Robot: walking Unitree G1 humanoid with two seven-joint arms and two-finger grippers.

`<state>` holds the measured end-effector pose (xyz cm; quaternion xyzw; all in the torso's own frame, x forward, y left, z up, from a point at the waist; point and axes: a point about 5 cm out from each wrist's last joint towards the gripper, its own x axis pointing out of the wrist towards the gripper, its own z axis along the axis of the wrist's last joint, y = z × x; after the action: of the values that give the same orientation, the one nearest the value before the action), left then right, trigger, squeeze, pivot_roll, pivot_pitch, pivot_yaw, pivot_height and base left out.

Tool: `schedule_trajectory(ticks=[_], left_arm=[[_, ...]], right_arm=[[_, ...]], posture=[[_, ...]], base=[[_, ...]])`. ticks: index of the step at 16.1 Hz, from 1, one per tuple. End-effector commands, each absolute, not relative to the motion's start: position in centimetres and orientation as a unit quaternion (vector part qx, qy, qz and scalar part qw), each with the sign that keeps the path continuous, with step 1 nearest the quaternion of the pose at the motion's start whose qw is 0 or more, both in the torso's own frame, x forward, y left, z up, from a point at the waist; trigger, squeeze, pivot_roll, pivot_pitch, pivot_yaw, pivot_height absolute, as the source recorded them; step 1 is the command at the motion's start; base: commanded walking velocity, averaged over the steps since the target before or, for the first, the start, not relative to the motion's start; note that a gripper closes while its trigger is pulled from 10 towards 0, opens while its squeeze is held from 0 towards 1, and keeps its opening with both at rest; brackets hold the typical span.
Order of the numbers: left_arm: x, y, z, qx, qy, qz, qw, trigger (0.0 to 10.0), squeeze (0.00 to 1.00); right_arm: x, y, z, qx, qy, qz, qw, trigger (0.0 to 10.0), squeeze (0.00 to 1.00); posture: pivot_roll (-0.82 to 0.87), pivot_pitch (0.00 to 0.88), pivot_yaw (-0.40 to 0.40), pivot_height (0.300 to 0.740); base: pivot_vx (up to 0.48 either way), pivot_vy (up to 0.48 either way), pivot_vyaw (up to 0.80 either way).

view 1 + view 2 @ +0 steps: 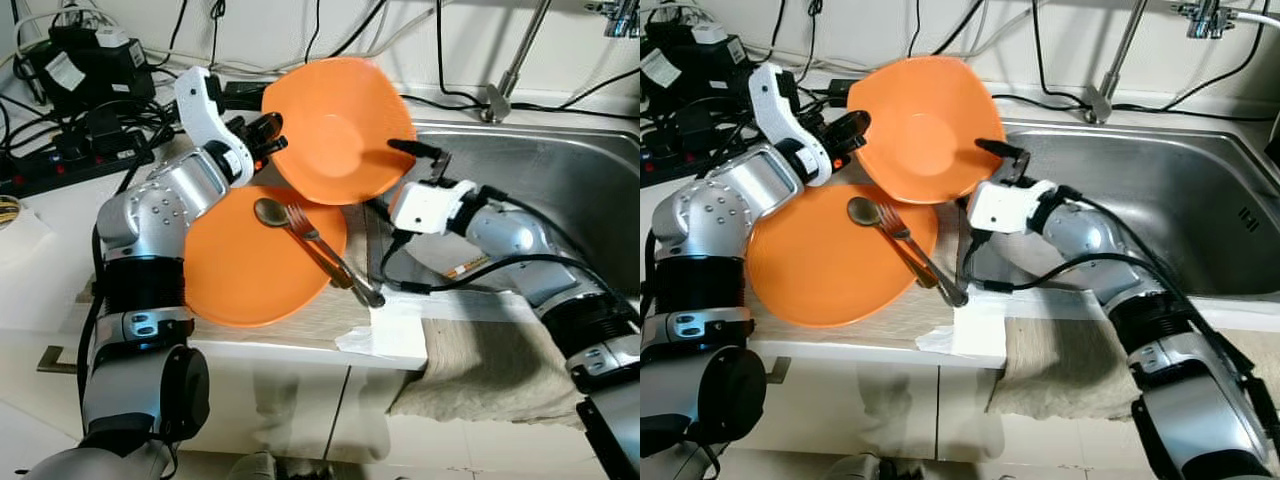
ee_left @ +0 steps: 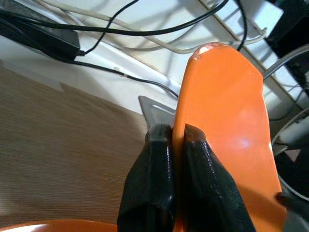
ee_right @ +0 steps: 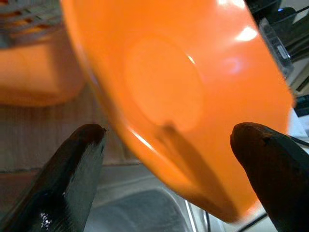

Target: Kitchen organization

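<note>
Pinched by its rim in the left gripper [image 1: 268,140], the raised orange plate [image 1: 335,130] looks light, stiff and slick, best taken at the opposite rim just before the right gripper [image 1: 425,160], which stands wide.

Two bright orange plates: the raised plate [image 1: 335,130] glossy with white glints, the flat plate [image 1: 255,265] glossy too. A dull silver spoon [image 1: 272,213] and fork [image 1: 325,252] lie on it. Beige woven mat [image 1: 330,320], white paper [image 1: 395,335], grey steel sink [image 1: 590,190], black cables [image 1: 100,120], black fingers [image 2: 154,183].
</note>
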<state>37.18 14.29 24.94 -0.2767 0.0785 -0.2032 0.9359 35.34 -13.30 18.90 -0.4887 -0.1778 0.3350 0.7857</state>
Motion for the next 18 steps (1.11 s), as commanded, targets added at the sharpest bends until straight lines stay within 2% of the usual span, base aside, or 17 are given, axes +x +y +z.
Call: schedule_trajectory(ticks=[1, 2, 3, 9, 10, 12, 15, 18], left_arm=[[36.8, 14.4, 26.2, -0.285, 0.055, -0.217, 0.932, 0.0, 0.0], [36.8, 14.5, 26.2, -0.288, 0.055, -0.217, 0.931, 0.0, 0.0], [36.8, 14.5, 26.2, -0.288, 0.055, -0.216, 0.931, 0.0, 0.0], [36.5, 14.4, 26.3, -0.301, 0.054, -0.217, 0.927, 0.0, 0.0], [36.5, 14.4, 26.3, -0.298, 0.055, -0.218, 0.928, 0.0, 0.0], [36.3, 14.3, 25.7, -0.286, 0.062, -0.216, 0.931, 0.0, 0.0], [36.2, 14.4, 25.1, -0.271, 0.069, -0.21, 0.937, 0.0, 0.0], [36.2, 14.6, 25.1, -0.269, 0.068, -0.206, 0.938, 0.0, 0.0]], right_arm=[[35.6, -13.2, 19.4, -0.487, -0.183, 0.336, 0.785, 8.3, 0.0], [35.6, -13.1, 19.4, -0.484, -0.182, 0.337, 0.787, 4.5, 0.0], [35.7, -13.0, 19.3, -0.476, -0.18, 0.337, 0.792, 0.0, 0.0], [36.0, -13.3, 19.1, -0.44, -0.165, 0.331, 0.818, 0.0, 0.0], [36.1, -13.4, 19.2, -0.419, -0.161, 0.324, 0.833, 0.0, 0.0], [36.7, -13.8, 19.4, -0.327, -0.136, 0.296, 0.887, 0.0, 0.0], [36.8, -13.5, 19.3, -0.244, -0.117, 0.286, 0.919, 0.0, 0.0], [36.9, -13.4, 19.5, -0.182, -0.107, 0.268, 0.94, 0.0, 0.0]], posture=[[0.04, 0.0, -0.019, 0.74], [0.05, 0.0, -0.022, 0.74], [0.05, 0.0, -0.023, 0.74], [0.04, 0.0, -0.026, 0.74], [0.04, 0.0, -0.026, 0.74], [0.05, 0.0, -0.029, 0.74], [0.05, 0.0, -0.027, 0.74], [0.05, 0.0, -0.026, 0.74]], base=[[0.0, 0.0, 0.0], [0.0, 0.0, 0.0], [0.0, 0.0, 0.0], [0.0, 0.0, 0.0], [0.0, 0.0, 0.0], [0.0, 0.0, 0.0], [0.0, 0.0, 0.0], [0.0, 0.0, 0.0]])
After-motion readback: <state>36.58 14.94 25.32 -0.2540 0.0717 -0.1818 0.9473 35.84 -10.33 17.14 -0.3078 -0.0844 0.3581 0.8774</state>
